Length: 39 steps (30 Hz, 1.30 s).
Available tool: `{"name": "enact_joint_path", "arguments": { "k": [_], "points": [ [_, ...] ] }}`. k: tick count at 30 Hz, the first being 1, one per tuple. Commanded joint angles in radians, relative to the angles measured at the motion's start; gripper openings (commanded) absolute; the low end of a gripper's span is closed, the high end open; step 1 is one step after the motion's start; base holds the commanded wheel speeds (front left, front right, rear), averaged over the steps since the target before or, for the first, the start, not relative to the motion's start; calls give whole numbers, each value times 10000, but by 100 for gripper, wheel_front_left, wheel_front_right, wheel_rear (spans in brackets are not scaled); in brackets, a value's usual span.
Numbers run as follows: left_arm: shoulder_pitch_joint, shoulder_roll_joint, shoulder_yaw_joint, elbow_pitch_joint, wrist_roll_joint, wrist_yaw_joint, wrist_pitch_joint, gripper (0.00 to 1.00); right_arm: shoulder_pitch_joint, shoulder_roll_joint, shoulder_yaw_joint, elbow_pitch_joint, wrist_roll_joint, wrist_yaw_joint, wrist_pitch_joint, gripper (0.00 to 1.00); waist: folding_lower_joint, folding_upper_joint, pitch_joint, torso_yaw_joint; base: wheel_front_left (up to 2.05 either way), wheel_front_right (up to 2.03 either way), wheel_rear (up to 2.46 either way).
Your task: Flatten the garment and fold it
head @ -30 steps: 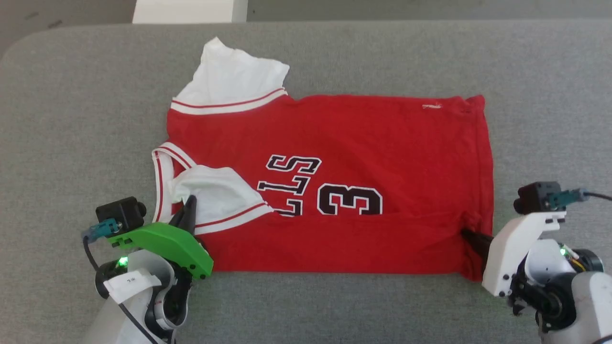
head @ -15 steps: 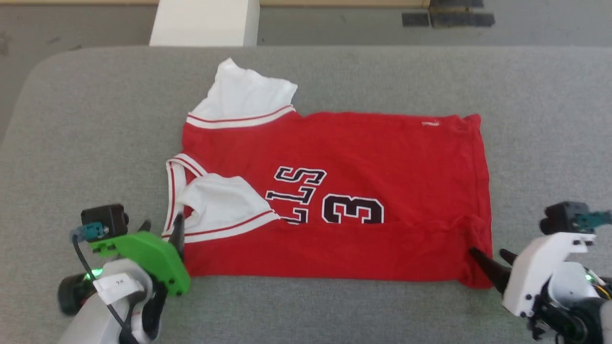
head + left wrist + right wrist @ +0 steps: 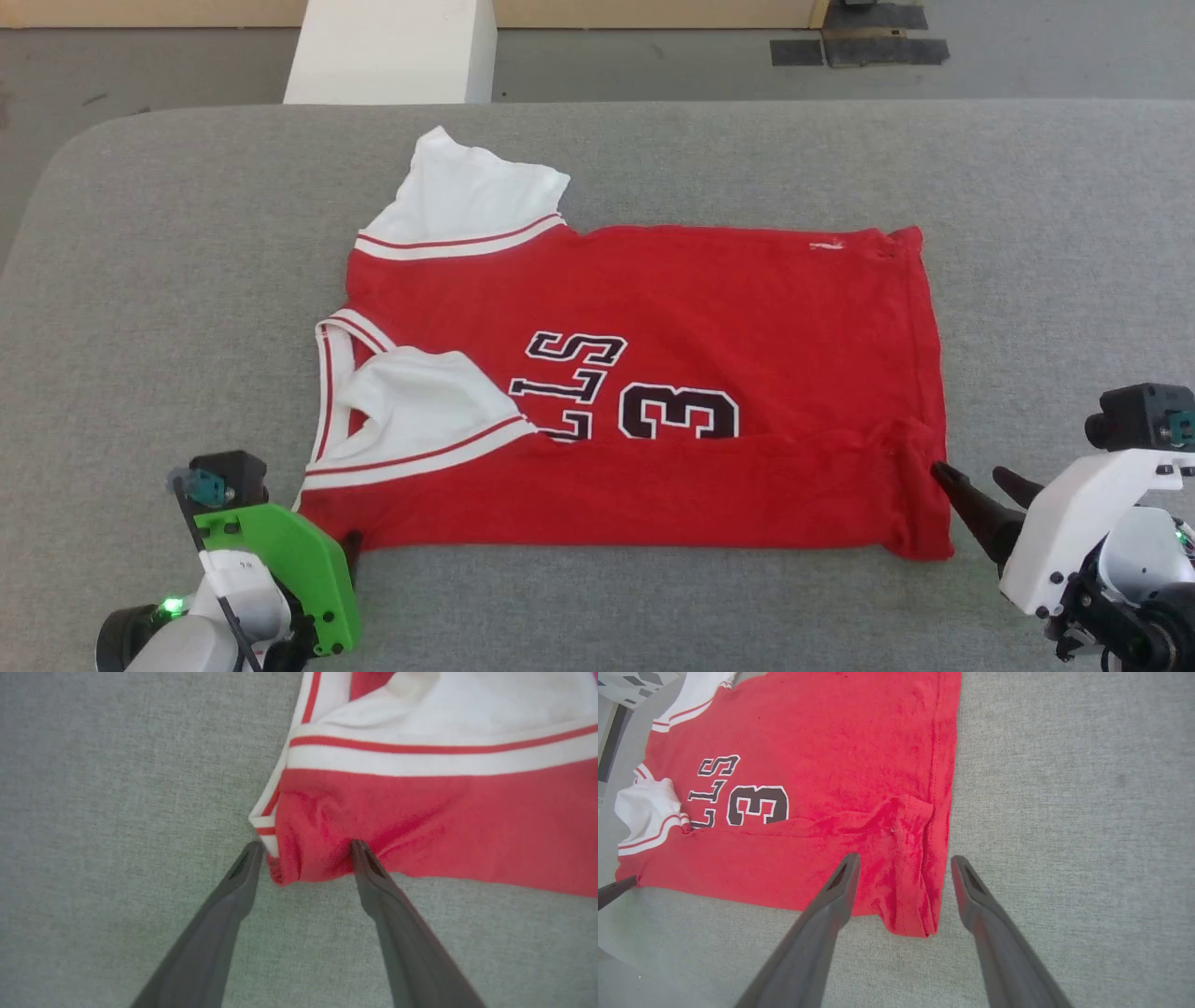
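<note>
The red jersey T-shirt (image 3: 700, 327) lay flat and sideways, with the grey felt table top (image 3: 168, 280) showing past it on every side. Its collar end pointed to the robot's left and its hem to the right. The jersey's near long edge was folded up over the chest, covering the bottom of the black letters and touching the base of the number "3" (image 3: 679, 413). The near white sleeve (image 3: 425, 401) lay folded onto the jersey's front, and the far white sleeve (image 3: 467, 201) spread out past its far edge.

The left gripper (image 3: 306, 843) sat at the jersey's near collar-side corner with its fingers spread wide, holding nothing. The corner of the cloth lay between the tips, and one tip lay against the red fabric. The right gripper (image 3: 968, 469) was at the jersey's near hem corner, also wide open and empty. In its wrist view one finger crossed the rumpled red hem and the other lay over the grey just off the jersey's edge.

A white block (image 3: 387, 51) stood beyond the jersey's far sleeve.
</note>
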Motion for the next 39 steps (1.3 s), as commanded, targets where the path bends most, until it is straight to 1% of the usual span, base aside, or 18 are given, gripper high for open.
{"name": "enact_joint_path", "arguments": {
  "k": [1,3,4,5,6,8,11,14,18,22,27,31,32,33,34,39],
  "points": [
    [74,-83,-46,219,-93,-3,33,100,117,45,19,-97,47,-13,47,100,-1,0,80,-110,0,0,0],
    [105,-201,-82,491,-224,-37,98,100,155,57,52,-160,26,-13,102,100,-1,0,95,-175,0,0,0],
    [122,-254,-67,604,-276,-62,53,49,187,59,86,-216,-40,-13,134,100,-1,0,95,-209,0,0,0],
    [141,-304,-30,664,-333,-88,-15,18,212,57,111,-270,-110,-13,148,100,-1,0,93,-232,0,0,0],
    [173,-367,32,717,-412,-118,-116,0,249,33,159,-337,-210,-13,168,100,-1,0,86,-256,0,0,0],
    [245,-439,143,739,-520,-168,-300,0,341,-100,302,-433,-457,-13,244,100,-1,0,76,-278,0,0,0],
    [389,-499,425,534,-642,-163,-712,0,474,-404,587,-516,-1183,-13,259,100,-1,0,60,-297,0,0,0],
    [529,-522,628,44,-675,-101,-1028,0,446,-461,849,-305,-1885,-13,153,100,-1,0,99,-262,0,0,0],
    [638,-505,714,-671,-570,67,-1227,0,144,-350,1198,330,-2422,-13,-54,100,-1,0,239,-158,0,0,0],
    [695,-474,665,-1255,-445,214,-1237,0,-212,-256,1580,1137,-2694,-13,-214,100,-1,0,401,-32,0,0,0],
    [755,-459,602,-1655,-356,302,-1250,0,-457,-223,1861,1945,-2975,-13,-363,100,-1,0,542,100,0,0,0],
    [748,-458,539,-1807,-323,324,-1222,0,-467,-355,2101,2394,-3027,-13,-113,100,-1,0,606,157,0,0,0],
    [741,-468,527,-1833,-323,323,-1224,0,-472,-375,2114,2442,-2964,-13,-15,50,-1,0,609,163,0,0,0],
    [743,-472,523,-1845,-324,328,-1230,0,-486,-406,2114,2442,-2896,-13,43,12,-1,0,598,162,0,0,0],
    [749,-476,523,-1847,-326,332,-1237,0,-489,-444,2121,2435,-2820,-13,123,0,-1,0,579,160,0,0,0],
    [808,-458,517,-1827,-352,321,-1252,0,-629,-611,1807,1956,-2190,-13,26,0,-1,0,243,149,0,0,0]
  ]
}}
